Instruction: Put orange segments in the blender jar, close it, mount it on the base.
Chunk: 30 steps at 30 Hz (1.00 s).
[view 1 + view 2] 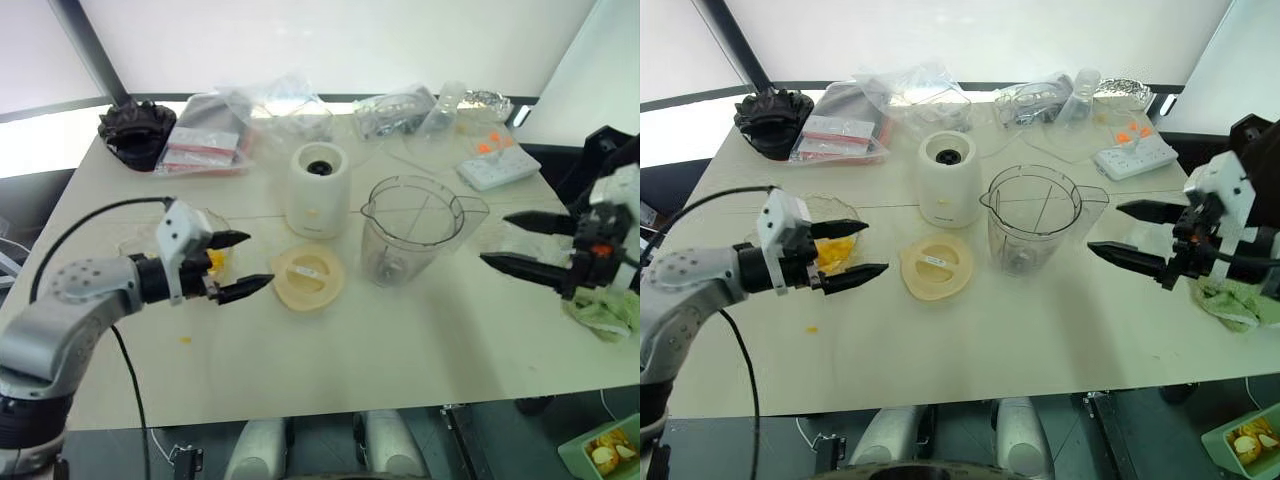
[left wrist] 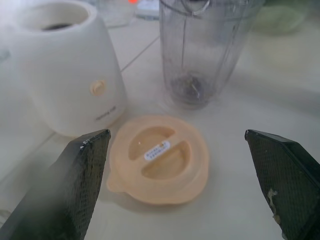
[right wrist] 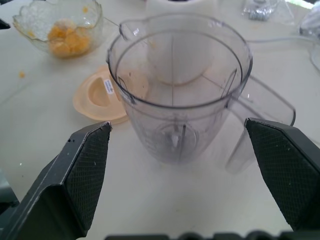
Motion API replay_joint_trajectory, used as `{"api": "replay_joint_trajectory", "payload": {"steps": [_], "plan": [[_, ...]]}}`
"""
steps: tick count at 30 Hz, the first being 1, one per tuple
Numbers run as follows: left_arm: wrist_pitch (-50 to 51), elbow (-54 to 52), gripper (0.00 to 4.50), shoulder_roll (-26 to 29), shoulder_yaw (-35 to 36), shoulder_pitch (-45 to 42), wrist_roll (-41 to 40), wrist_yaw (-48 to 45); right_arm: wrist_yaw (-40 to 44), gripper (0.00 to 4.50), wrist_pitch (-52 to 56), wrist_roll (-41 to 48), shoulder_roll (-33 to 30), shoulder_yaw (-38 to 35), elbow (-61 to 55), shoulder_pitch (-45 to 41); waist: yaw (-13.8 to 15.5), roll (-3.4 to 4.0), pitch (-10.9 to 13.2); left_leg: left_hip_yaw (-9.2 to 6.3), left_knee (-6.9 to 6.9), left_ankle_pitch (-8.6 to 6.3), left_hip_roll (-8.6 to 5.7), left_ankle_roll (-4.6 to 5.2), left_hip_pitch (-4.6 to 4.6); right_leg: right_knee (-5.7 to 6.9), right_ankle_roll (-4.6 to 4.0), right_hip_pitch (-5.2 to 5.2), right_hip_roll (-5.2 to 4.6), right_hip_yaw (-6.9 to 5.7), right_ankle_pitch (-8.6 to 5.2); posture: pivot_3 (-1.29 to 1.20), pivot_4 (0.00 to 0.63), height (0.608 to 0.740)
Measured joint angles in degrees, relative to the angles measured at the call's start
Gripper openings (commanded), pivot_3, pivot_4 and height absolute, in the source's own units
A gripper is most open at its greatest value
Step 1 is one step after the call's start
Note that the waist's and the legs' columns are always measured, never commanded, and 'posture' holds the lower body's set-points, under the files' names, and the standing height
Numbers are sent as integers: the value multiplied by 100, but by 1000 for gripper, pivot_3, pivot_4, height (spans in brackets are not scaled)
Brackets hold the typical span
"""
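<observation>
The clear blender jar (image 1: 412, 230) stands upright and uncovered mid-table, handle toward my right, holding no fruit. Just left of it is the cream-white base (image 1: 318, 190) with its dark socket on top. In front of the base lies the flat cream lid (image 1: 308, 277). The orange segments (image 1: 835, 250) sit in a shallow glass dish (image 3: 30, 15) at the left. My left gripper (image 1: 258, 260) hovers open beside the dish, pointing at the lid, with nothing held. Right of the jar, my right gripper (image 1: 494, 238) is open and empty, aimed at the jar.
A white power strip (image 1: 497, 165) with orange buttons, plastic bags (image 1: 215, 135) and a black bundle (image 1: 135, 130) line the far edge. A green cloth (image 1: 605, 312) lies at the right edge. A small orange scrap (image 1: 184, 340) lies near the front left.
</observation>
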Motion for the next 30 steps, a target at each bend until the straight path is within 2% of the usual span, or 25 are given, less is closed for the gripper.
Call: {"api": "replay_joint_trajectory", "payload": {"steps": [6,16,30], "plan": [[37,62,4500,148,-2,-276,-86,-66,44,4463,25,24,-39,123,142,-514,-3,-1,1,2,-3,0,0,0,-3,0,1,-5,-1,2,0,0,150,740],[169,-105,4500,315,12,-199,-157,-100,-61,4463,263,229,-24,123,-58,-560,-2,-1,1,2,-3,0,0,0,-7,0,0,-10,-1,3,0,0,150,740],[342,-123,4500,739,160,-299,-366,-274,-373,4463,33,246,507,341,-109,-754,-6,0,1,5,-3,0,0,0,-12,2,1,-16,1,4,1,0,150,740]]}}
